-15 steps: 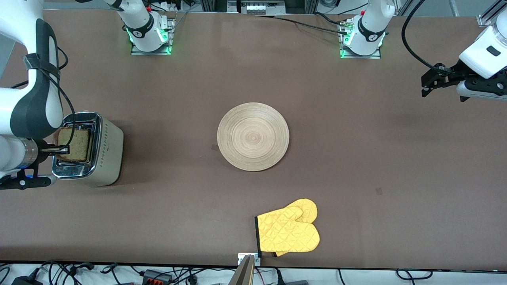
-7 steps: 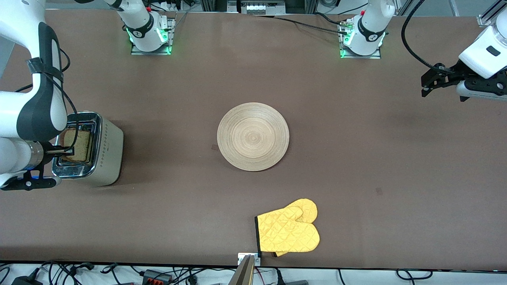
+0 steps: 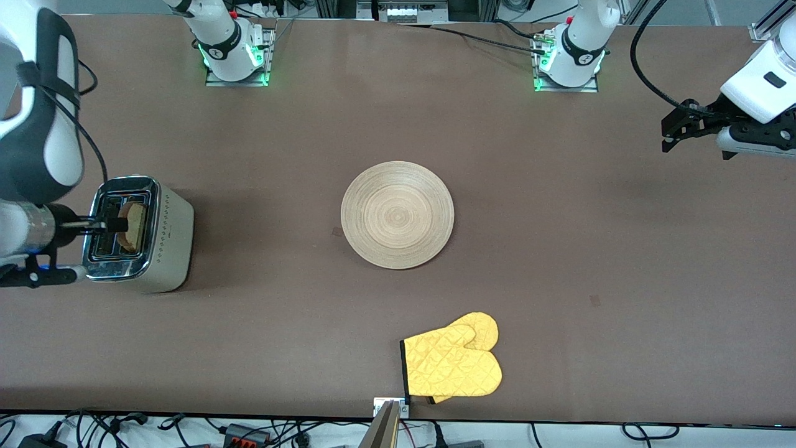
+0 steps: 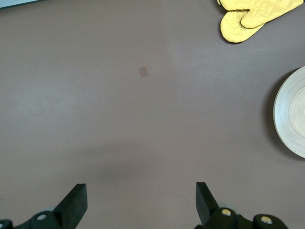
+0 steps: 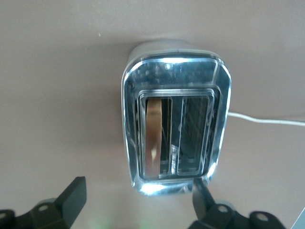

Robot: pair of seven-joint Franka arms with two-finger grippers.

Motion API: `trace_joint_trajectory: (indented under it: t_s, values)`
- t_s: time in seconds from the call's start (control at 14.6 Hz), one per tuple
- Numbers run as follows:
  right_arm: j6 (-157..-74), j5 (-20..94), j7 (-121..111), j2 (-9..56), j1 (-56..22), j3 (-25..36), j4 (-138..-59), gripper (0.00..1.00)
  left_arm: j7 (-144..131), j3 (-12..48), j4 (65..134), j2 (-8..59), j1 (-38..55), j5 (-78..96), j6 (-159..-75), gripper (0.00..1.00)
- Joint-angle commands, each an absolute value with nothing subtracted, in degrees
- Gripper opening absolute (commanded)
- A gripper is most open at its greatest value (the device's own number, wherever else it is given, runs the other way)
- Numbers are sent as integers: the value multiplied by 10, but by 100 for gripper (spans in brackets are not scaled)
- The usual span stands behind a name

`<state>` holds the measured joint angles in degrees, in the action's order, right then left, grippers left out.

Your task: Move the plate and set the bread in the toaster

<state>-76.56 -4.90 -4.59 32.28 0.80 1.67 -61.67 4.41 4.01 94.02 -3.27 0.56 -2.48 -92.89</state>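
The bread (image 3: 132, 226) stands on edge inside the toaster (image 3: 138, 233), dropped into the slot that lies toward the middle of the surface (image 3: 559, 249), with only its upper crust showing above the chrome top; the second slot, toward the right arm's end, holds nothing. In the right wrist view the slice (image 5: 153, 138) shows as a thin brown strip in one of the two openings, and a white cord (image 5: 267, 120) runs off from the toaster's (image 5: 175, 124) side. The right gripper (image 3: 107, 224) is rising well above the toaster's top, its fingers spread wide with nothing between them, clear of the slice; in its own wrist view the two dark fingertips (image 5: 74, 195) stand well apart on either side of the toaster's end. The plate (image 3: 397, 214) lies flat near the middle of the surface, well apart from the toaster, with nothing on it. A yellow oven mitt (image 3: 453, 363) lies nearer to the front camera than the plate, close to the surface's edge. The left arm waits at its own end of the surface, the left gripper (image 4: 138, 202) held up over bare surface with its fingers wide and holding nothing; its wrist view catches the plate's rim (image 4: 290, 114) and the mitt (image 4: 250, 16).
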Motion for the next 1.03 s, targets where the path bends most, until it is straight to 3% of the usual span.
trace_joint_trajectory:
  t_s: [0.0,0.69,0.96]
  values:
    - [-732,-37,-49,269,18,13,-623,100,37,42,923,-27,6,-37,-914,100]
    - [-713,-33,-46,252,13,5,-621,100,36,43,923,-28,5,-37,-909,100]
    - [-747,-39,8,247,-2,14,-625,100,36,45,923,-28,5,-37,-909,100]
